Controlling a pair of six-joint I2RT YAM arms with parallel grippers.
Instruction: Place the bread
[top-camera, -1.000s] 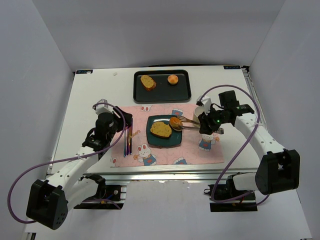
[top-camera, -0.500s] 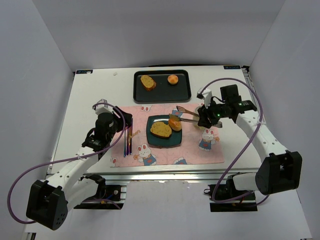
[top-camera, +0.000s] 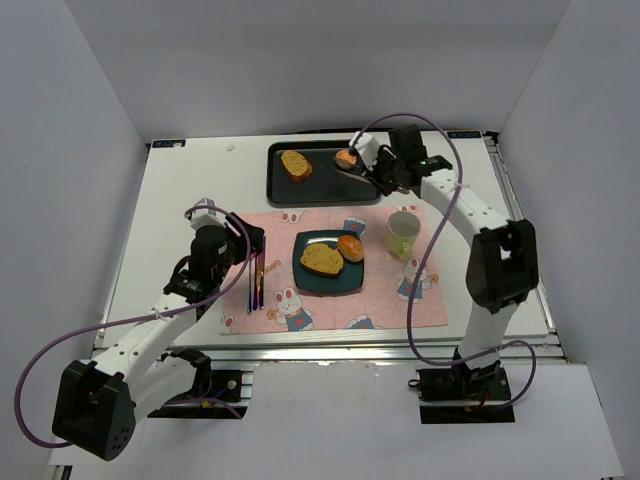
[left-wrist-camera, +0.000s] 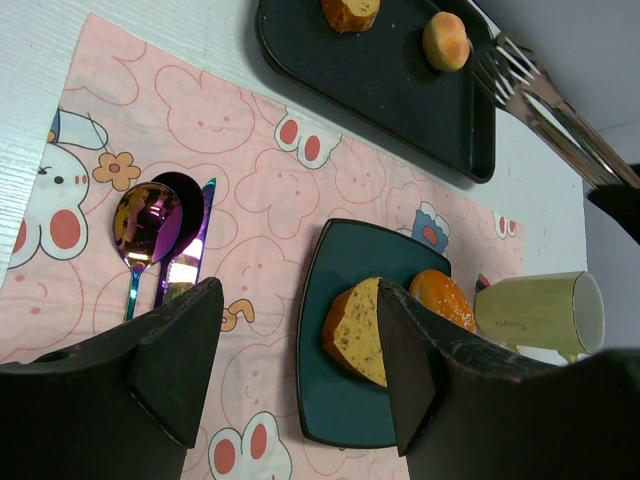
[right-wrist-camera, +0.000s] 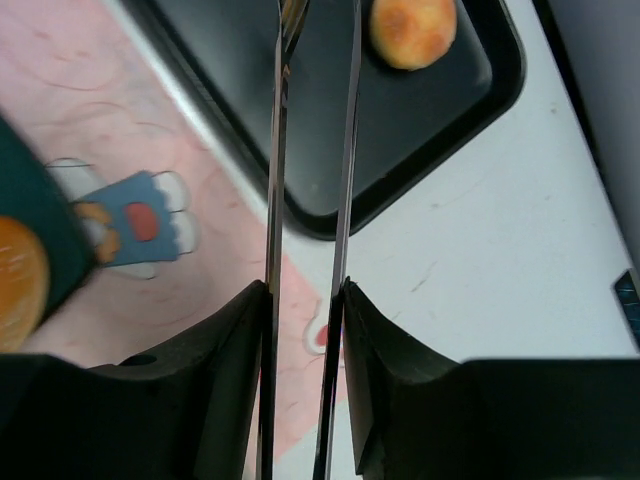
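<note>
A teal plate (top-camera: 328, 280) on the pink placemat (top-camera: 300, 312) holds a bread slice (top-camera: 321, 259) and an orange bun (top-camera: 351, 247); both show in the left wrist view, slice (left-wrist-camera: 360, 330) and bun (left-wrist-camera: 443, 298). My right gripper (top-camera: 385, 172) is shut on metal tongs (top-camera: 355, 170), whose empty tips hang over the black tray (top-camera: 325, 188) beside a second bun (top-camera: 346, 158). In the right wrist view the tongs (right-wrist-camera: 350, 150) point to the left of that bun (right-wrist-camera: 413, 30). My left gripper (top-camera: 250, 240) is open and empty above the placemat, left of the plate.
The tray also holds a second bread slice (top-camera: 295, 164). A pale green cup (top-camera: 402, 233) stands right of the plate. A spoon and knife (top-camera: 257, 280) lie on the placemat left of the plate. The table's white walls close in on three sides.
My right gripper left the bun on the plate, then swung with the empty tongs from the plate up to the tray at the back. The left arm has not moved.
</note>
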